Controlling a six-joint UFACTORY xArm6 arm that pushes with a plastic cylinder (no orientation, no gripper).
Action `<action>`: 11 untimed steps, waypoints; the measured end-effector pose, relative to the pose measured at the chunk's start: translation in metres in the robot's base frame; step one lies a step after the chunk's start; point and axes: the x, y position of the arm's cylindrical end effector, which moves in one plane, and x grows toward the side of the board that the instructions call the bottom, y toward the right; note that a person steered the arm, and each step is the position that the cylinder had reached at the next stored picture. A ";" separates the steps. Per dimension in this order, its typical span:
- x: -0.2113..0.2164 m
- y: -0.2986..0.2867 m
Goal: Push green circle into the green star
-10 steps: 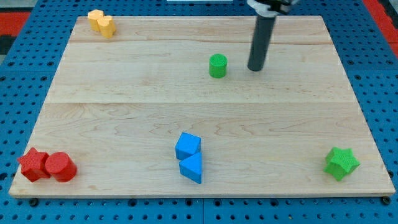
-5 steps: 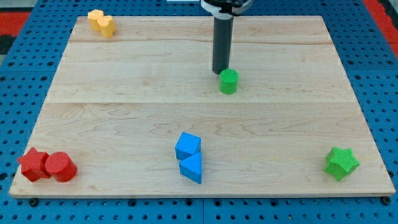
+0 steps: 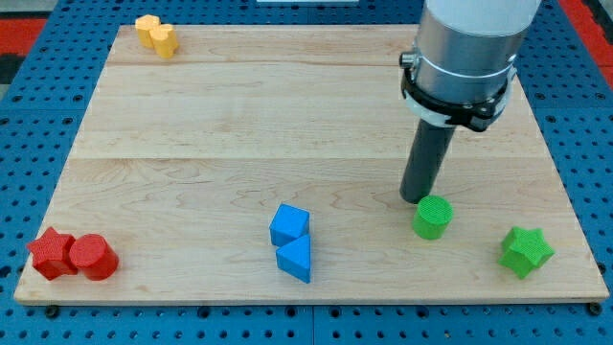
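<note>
Eight coloured blocks are seen on the wooden counter [image 3: 192, 125], with the green circle [image 3: 432, 217] taken as the landmark. My tip [image 3: 416, 198] is set just above and slightly left of the green circle, touching it or nearly so; no grasping hand is carried by the rod, so nothing is held. The green star [image 3: 526, 251] is found to the circle's lower right, near but apart. A blue cube [image 3: 289, 224] and blue wedge [image 3: 295, 257], touching each other, are placed well to its left. A red star [image 3: 51, 253] and red cylinder [image 3: 91, 257] are seen far left of it, and two yellow blocks [image 3: 156, 34] far to its upper left.
</note>
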 end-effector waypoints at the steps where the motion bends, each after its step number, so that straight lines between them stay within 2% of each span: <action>1: 0.005 -0.033; 4: 0.014 0.045; 5: 0.015 0.039; 6: 0.016 0.002; 7: 0.027 -0.009; 11: 0.039 0.039</action>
